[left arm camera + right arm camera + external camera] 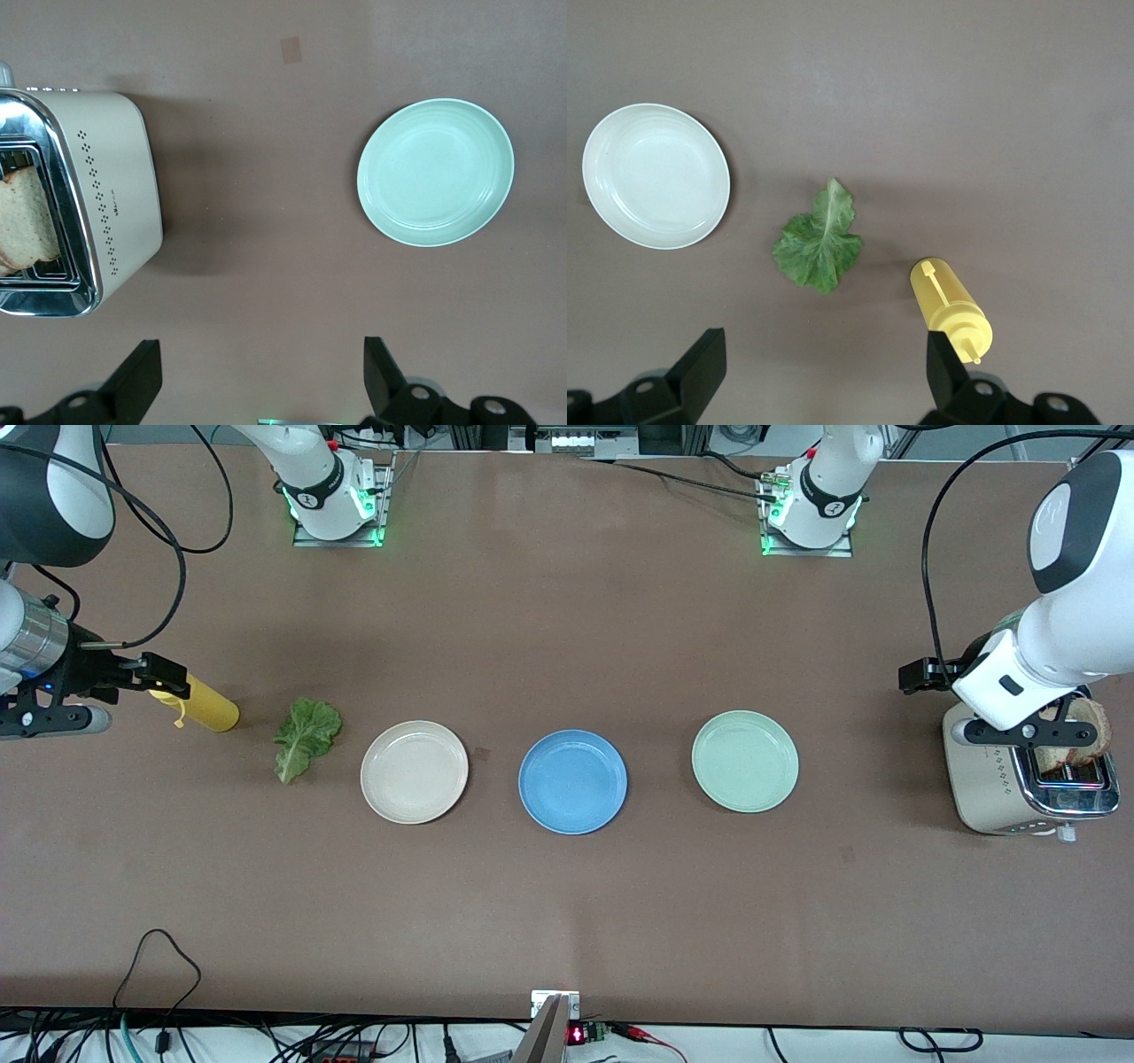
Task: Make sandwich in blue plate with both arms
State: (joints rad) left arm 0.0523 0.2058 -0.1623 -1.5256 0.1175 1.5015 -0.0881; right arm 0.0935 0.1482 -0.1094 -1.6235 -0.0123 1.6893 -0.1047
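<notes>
Bread slices (pixel 1076 735) stand in the toaster (pixel 1019 788) under the open left gripper (pixel 261 376); the open right gripper (pixel 819 376) hovers over the table (pixel 567 912) near the lettuce leaf (pixel 306 737); the blue plate (pixel 572 781) holds nothing.

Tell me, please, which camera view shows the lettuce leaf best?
The right wrist view: the lettuce leaf lies near the middle, whole, with its ribs and ruffled edge plain. The front view shows it smaller, between the yellow bottle and the beige plate. The left wrist view does not show it.
</notes>
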